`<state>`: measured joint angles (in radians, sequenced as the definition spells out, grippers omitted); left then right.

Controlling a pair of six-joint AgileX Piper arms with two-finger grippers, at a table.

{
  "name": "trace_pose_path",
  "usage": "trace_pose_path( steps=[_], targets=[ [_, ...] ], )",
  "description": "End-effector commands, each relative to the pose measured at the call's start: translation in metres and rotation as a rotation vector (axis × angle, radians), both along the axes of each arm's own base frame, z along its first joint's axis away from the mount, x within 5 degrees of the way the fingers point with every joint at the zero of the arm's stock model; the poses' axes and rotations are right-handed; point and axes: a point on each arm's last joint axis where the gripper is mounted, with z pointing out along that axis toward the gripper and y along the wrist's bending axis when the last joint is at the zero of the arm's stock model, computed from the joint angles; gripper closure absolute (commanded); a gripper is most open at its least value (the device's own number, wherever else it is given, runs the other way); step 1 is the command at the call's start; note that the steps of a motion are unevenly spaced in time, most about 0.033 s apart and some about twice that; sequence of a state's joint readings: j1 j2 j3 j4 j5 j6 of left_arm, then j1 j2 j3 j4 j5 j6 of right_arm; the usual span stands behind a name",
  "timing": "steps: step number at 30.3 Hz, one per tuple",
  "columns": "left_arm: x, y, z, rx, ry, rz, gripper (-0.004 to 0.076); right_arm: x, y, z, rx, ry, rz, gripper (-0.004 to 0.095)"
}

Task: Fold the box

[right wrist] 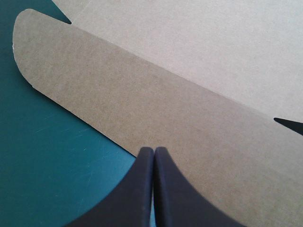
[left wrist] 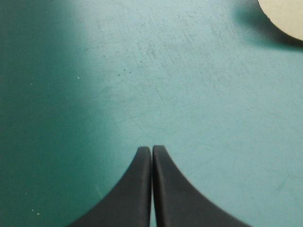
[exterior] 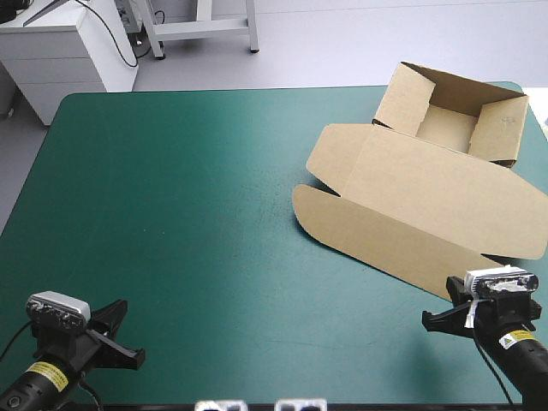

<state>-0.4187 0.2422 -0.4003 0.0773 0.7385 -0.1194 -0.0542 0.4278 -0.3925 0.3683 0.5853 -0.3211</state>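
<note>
Teal-green table [exterior: 171,214]: box [exterior: 445,127] walls up, lid [exterior: 428,197] flat. Left gripper [left wrist: 151,150] and right gripper [right wrist: 154,150] pinched together, empty. A blunt nudge could skid the lid.

Two broad black fin-shaped fingers of the left gripper [left wrist: 152,149] pressed together in one pointed arch; beneath and ahead, bare teal-green table cover [left wrist: 142,85], finely scratched, darker in shade along one side; well ahead and off to the other side, a rounded flap edge of the brown board box [left wrist: 286,16], dark shadow along its rim, well apart from the fingers.
</note>
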Motion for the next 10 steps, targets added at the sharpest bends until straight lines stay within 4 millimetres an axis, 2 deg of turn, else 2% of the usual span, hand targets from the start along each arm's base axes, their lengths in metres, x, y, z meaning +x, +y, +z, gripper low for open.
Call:
trace_pose_path(
  steps=[1, 10],
  targets=[
    [-0.0013, 0.0002, 0.0159, -0.035, -0.079, -0.005, 0.0732, 0.0031, -0.0012, 0.012, -0.003, -0.073, -0.014, 0.0928],
    [-0.0022, 0.0007, 0.0156, -0.034, -0.077, -0.005, 0.0732, -0.0008, 0.0001, 0.0047, -0.028, 0.013, 0.017, 0.0926]
  ],
)
